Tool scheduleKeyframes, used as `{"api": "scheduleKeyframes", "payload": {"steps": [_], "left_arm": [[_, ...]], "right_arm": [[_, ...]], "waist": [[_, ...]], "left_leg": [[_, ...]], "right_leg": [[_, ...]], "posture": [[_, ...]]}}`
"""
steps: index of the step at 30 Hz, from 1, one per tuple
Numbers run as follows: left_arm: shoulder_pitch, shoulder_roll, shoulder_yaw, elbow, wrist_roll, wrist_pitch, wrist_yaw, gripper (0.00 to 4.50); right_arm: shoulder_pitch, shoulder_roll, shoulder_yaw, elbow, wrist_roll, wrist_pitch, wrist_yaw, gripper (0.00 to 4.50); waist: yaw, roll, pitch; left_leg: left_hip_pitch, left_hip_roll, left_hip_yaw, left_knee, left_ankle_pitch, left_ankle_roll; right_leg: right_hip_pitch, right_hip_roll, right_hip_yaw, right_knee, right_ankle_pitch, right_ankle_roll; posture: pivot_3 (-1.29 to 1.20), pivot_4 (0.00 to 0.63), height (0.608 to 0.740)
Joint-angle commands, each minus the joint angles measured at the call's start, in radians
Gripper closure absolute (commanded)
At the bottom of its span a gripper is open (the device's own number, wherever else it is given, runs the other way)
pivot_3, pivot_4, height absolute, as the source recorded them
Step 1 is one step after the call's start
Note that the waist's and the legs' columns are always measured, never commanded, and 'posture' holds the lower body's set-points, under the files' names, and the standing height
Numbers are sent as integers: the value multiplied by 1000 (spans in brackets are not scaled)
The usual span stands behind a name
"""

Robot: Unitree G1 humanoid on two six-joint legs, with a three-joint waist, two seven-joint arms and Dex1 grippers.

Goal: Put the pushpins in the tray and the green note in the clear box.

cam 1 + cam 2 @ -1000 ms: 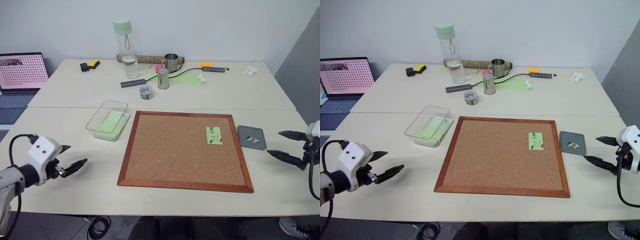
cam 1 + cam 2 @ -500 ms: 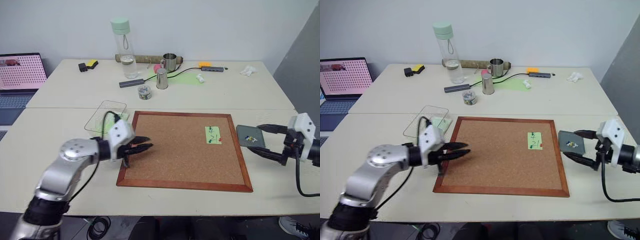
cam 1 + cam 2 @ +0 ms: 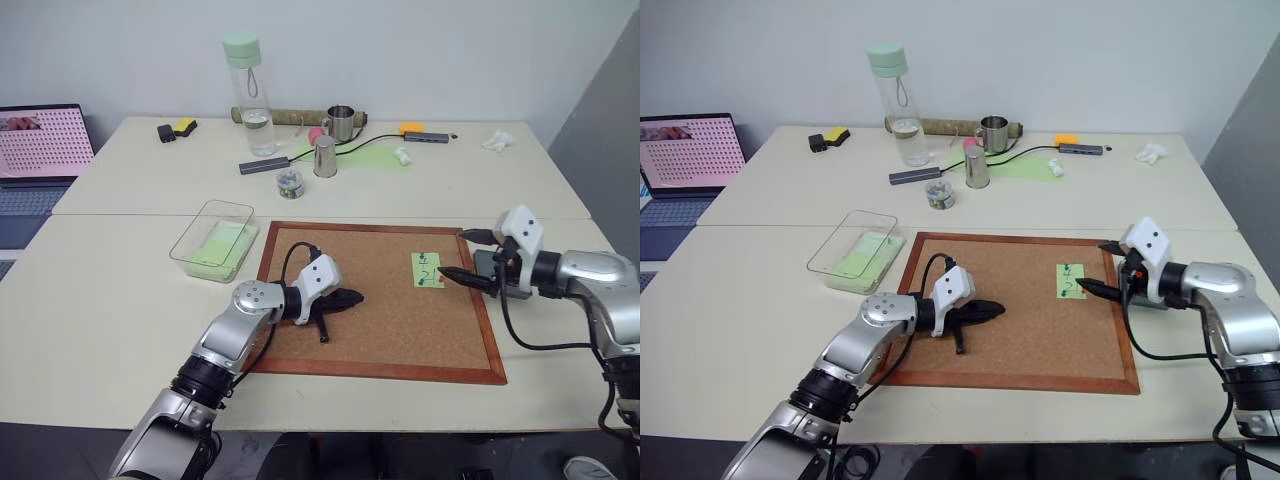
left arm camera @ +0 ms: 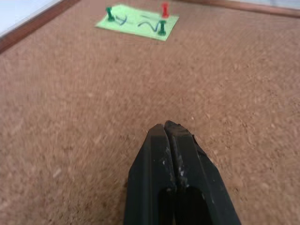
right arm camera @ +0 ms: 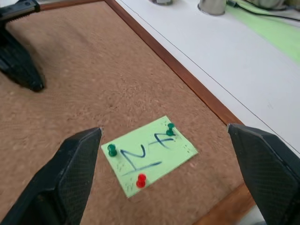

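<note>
The green note [image 3: 427,270] lies on the right part of the cork board [image 3: 380,335], held down by two green pushpins [image 5: 112,150] [image 5: 170,127] and a red one [image 5: 140,179]. My right gripper [image 3: 450,252] hovers open at the board's right edge, fingertips just right of the note, nothing between them. The dark grey tray [image 3: 483,262] sits right of the board, mostly hidden behind that hand. My left gripper [image 3: 358,296] is shut and empty, low over the board's middle, pointing toward the note [image 4: 138,21]. The clear box [image 3: 215,238] stands left of the board.
At the back of the table stand a water bottle [image 3: 245,95], a small glass jar of pins [image 3: 291,183], two metal cups [image 3: 326,157], a cable hub [image 3: 265,166] and a plain green sheet [image 3: 375,156]. A laptop [image 3: 40,150] is at far left.
My left arm swung right from the table's left side onto the cork board, and its fingers shut. My right arm moved left, past the tray to the note, still open.
</note>
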Motion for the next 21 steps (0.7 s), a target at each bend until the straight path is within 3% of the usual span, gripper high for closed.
{"api": "scheduleKeyframes", "payload": {"steps": [1,9,21], "left_arm": [[1,-8,-22,92,54,-54,1,4458],[12,-22,-16,91,59,-57,6,4458],[54,-9,9,32,51,-13,17,4500]], "right_arm": [[-81,37,42,83,-49,-45,0,0],[-188,122,72,314,-143,-144,-50,0],[-198,166,44,390,-140,-177,-51,2251]], "waist": [[2,0,0],[7,1,-2],[-2,1,-2]], "left_leg": [[0,0,0,0,0,0],[1,-1,0,1,0,0],[1,0,0,0,0,0]], "right_leg": [[0,0,0,0,0,0],[1,-1,0,1,0,0],[1,0,0,1,0,0]], "posture": [[0,150,740],[0,150,740],[0,150,740]]}}
